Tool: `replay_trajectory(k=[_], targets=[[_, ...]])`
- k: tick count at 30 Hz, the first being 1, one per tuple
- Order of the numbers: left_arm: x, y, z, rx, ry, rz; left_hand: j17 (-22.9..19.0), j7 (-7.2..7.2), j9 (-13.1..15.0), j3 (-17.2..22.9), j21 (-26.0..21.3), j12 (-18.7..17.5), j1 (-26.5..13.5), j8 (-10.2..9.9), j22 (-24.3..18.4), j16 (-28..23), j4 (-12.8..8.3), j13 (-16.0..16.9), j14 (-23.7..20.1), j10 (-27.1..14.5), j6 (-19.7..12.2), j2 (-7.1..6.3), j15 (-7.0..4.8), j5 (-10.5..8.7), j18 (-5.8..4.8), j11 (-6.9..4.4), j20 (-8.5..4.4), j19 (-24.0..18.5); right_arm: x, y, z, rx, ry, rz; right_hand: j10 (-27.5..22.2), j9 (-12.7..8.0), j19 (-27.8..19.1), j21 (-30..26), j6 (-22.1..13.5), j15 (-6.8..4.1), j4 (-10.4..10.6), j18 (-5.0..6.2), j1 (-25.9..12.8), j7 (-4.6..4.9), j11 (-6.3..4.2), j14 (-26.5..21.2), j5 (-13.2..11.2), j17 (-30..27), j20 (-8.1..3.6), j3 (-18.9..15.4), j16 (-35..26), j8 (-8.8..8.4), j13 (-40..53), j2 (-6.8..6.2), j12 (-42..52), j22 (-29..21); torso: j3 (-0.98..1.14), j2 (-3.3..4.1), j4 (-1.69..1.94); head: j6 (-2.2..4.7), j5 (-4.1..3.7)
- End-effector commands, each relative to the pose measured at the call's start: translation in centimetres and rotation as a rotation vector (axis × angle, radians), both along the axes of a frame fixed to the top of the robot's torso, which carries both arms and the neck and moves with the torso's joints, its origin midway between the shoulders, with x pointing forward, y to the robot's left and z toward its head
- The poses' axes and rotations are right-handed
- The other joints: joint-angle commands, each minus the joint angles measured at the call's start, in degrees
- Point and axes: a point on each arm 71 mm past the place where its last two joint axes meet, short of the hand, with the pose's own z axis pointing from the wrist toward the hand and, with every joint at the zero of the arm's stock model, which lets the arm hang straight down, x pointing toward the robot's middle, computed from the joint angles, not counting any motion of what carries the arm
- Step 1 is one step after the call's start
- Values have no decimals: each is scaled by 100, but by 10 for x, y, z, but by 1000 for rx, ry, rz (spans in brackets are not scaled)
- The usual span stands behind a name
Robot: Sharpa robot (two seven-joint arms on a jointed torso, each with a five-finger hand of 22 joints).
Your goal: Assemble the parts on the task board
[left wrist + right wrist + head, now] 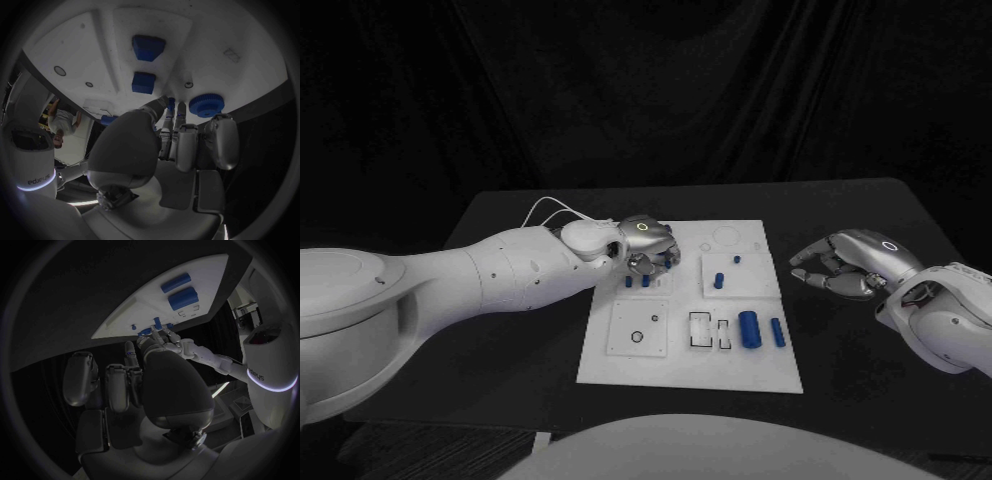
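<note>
The white task board (733,362) lies in the middle of the black table. My left hand (648,246) hangs over the board's far left part, fingers pointing down. In the left wrist view my left hand (169,150) brings its fingertips together on a small blue part (170,103), beside a round blue toothed part (206,105) and two blue blocks (148,47). Two short blue pegs (638,282) stand just below the hand. My right hand (841,265) hovers off the board's right edge with its fingers curled in and nothing in them.
Two more pegs (718,280) stand mid-board, and two blue cylinders (749,328) lie near its right front by rectangular slots (710,332). A round recess (639,337) is at front left. Bare black table (877,370) surrounds the board.
</note>
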Motion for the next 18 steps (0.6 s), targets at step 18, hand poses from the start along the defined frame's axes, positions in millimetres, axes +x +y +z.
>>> replay_trajectory(k=[18], targets=[[1,2,-7,-24,-39,-1,-201,3,-29,300,-2,-131,177,69,1072,-75,-62,-173,-64,683,631,51,-119,-56,23,-109,-105,30,-1,-1,-1,-5,9,-10,377,-6,-29,-63,2,-26,15,118,-33,16,-24,474,-52,1075,-12,44,-47,-43,1242,-53,-29,989,0,-13,-1,-1,17]])
